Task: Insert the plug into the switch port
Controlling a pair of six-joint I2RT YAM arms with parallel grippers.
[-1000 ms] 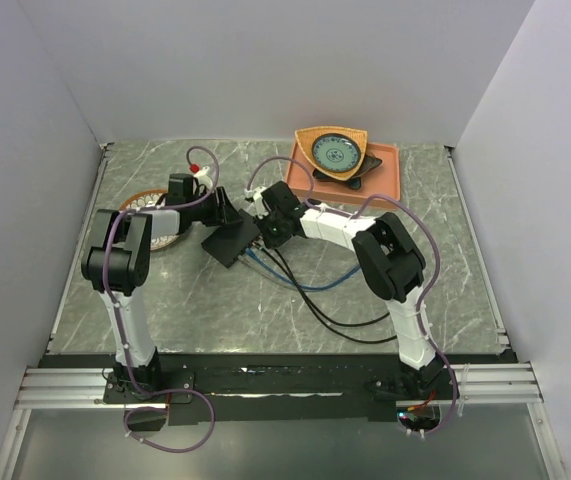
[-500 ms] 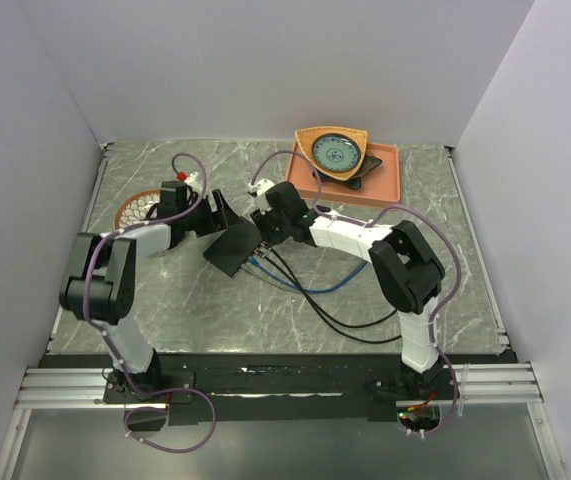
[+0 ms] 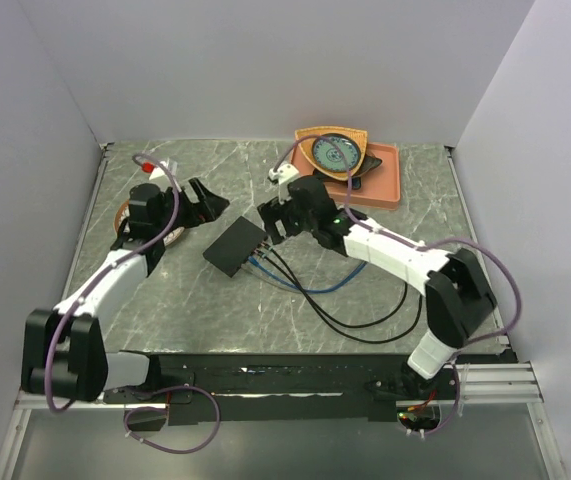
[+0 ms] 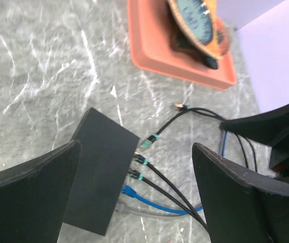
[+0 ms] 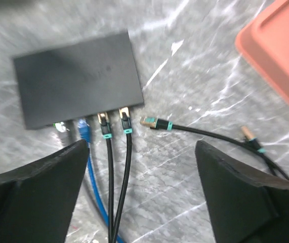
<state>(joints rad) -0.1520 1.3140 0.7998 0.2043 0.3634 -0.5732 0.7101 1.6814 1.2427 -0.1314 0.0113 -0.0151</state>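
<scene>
The right gripper (image 5: pixel 141 147) hangs with its two black fingers (image 5: pixel 38 192) spread wide apart, holding nothing. Between them, at the centre of the right wrist view, the loose plug (image 5: pixel 151 122) lies flat on the grey marble table (image 5: pixel 195 66). It is a gold-tipped end with a teal band on a black cable. Its tip is just beside the lower right corner of the switch (image 5: pixel 78 78), not in any port.

The switch is a flat black box at upper left. Along its lower edge, two black cables (image 5: pixel 124 121) and a blue cable (image 5: pixel 85 130) are plugged in. A second loose end (image 5: pixel 248 135) lies at right.

The left gripper (image 4: pixel 134 149) is also wide open and empty, up and left of the switch in the top view. An orange tray (image 3: pixel 385 180) holding a wicker dish (image 3: pixel 333 152) sits at upper right.
</scene>
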